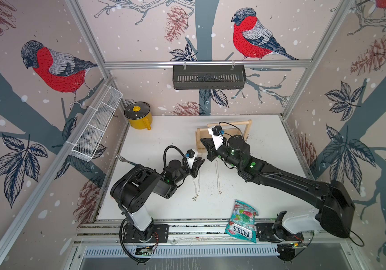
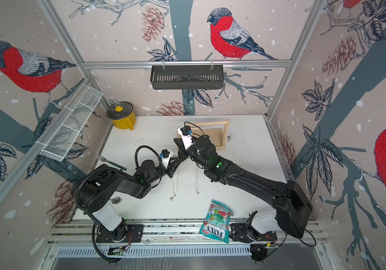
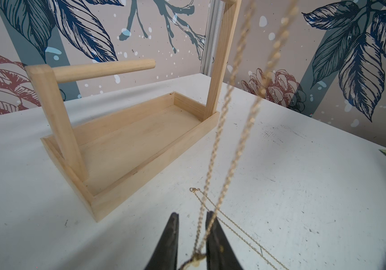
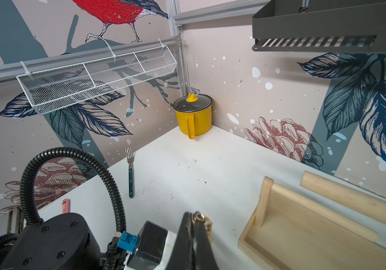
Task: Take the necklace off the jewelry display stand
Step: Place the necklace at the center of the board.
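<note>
At the back right of the table (image 1: 168, 145), the jewelry display stand (image 3: 154, 165) sits upright, and its dowel bar (image 3: 103, 70) is bare. We note the necklace (image 3: 220, 140), a gold rope chain, is off the stand: it hangs in the air as a doubled strand near the stand, not touching it.

Right gripper (image 4: 193, 215): jaws pressed together on the top of the chain, with gold links bunched at the fingertips.

Left gripper (image 3: 192, 214): lower down, with the jaws narrow but a gap showing. Both strands run down between the fingers, close along the inner face of one. We see no pinch on the chain.

On the table beneath, a thin gold chain (image 3: 234, 224) lies flat with its clasp toward the stand. In a top view, a pale chain (image 1: 196, 184) runs from under the left gripper toward the table's front.
</note>
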Available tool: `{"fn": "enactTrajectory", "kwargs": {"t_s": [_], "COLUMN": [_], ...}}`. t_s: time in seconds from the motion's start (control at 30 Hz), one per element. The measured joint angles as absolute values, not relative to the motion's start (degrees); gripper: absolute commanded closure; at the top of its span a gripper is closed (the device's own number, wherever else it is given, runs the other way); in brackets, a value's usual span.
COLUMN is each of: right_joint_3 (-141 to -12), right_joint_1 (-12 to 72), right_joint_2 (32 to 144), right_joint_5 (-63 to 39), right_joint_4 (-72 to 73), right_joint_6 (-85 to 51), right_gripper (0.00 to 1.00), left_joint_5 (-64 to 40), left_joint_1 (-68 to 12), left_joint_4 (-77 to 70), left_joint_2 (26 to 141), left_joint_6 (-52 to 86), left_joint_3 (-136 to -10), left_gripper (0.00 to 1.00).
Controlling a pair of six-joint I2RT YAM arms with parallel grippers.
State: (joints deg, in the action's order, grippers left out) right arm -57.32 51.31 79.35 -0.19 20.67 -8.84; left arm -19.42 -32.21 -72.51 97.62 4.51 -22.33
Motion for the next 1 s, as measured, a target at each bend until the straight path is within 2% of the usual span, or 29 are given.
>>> {"fn": "enactTrajectory", "kwargs": {"t_s": [0.23, 0.57, 0.73, 1.0], "right_joint_3": [-57.32, -57.32, -57.30, -55.59], "right_joint_1": [51.31, 51.31, 51.31, 51.83], "right_joint_2": [79.09, 79.09, 78.81, 75.31], "right_joint_5": [-0.19, -0.12, 0.05, 2.04], "right_joint_4": [20.84, 20.86, 20.75, 20.43], "right_joint_6": [-8.84, -8.82, -8.80, -8.84], "right_gripper": [0.99, 0.99, 1.00, 0.99], "left_joint_5": [-19.49, -19.97, -21.02, -25.50], "left_joint_1": [-32.21, -32.18, -32.21, -32.45], "left_joint_4": [-72.51, -72.51, -72.55, -72.44], "left_joint_2": [98.21, 98.30, 98.30, 96.68], "left_joint_6": [4.69, 4.82, 5.17, 7.73], "left_joint_3": [-22.39, -22.44, -22.44, -22.48], "left_gripper": [0.79, 0.95, 1.00, 1.00]}}
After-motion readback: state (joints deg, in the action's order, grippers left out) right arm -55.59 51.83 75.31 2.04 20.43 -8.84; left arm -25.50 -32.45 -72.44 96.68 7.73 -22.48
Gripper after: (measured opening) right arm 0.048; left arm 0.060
